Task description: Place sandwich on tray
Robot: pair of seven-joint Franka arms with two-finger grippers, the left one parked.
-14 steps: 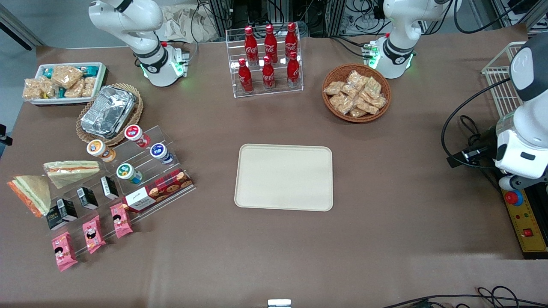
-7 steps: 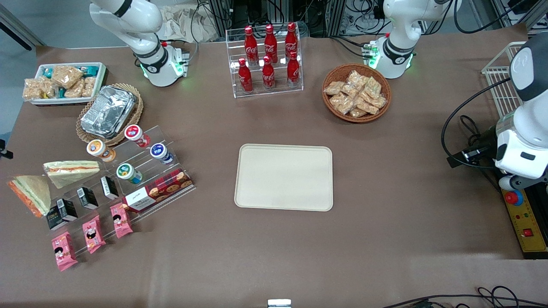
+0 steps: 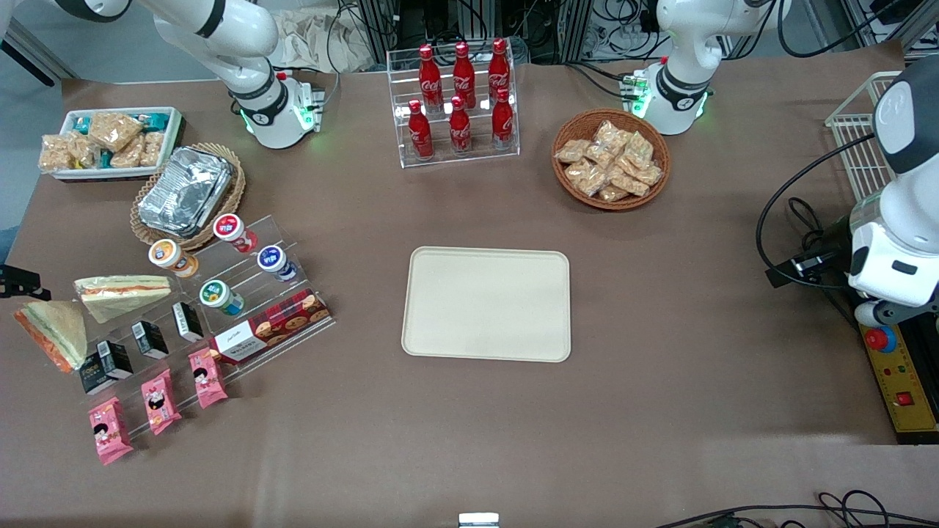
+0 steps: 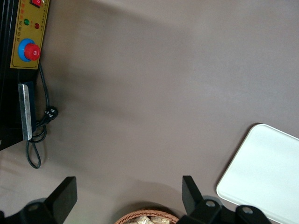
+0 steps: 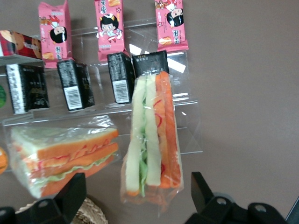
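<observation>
The sandwich (image 3: 48,334), a clear-wrapped wedge with a thick orange layer and green filling, lies at the working arm's end of the table, beside the acrylic stand. In the right wrist view the sandwich (image 5: 152,140) stands on edge, orange side to the right. My gripper (image 5: 135,193) hovers above it, open, its black fingers (image 5: 202,192) still high up and short of the wedge. In the front view only a black part of the gripper (image 3: 16,282) shows at the frame's edge, just above the sandwich. The cream tray (image 3: 488,304) lies bare at mid-table.
A second wedge sandwich (image 3: 121,293) with a thinner filling lies close beside the first. The acrylic stand holds black cartons (image 3: 150,339), pink packets (image 3: 158,400), cups (image 3: 220,297) and a cookie box (image 3: 271,330). A foil-filled basket (image 3: 187,194), a cola rack (image 3: 458,103) and a snack basket (image 3: 610,160) stand farther from the camera.
The gripper's black part has moved lower in the front view at the frame's edge, close to the sandwich. The arm's upper links have swung outward. The sandwich and tray stay put.
</observation>
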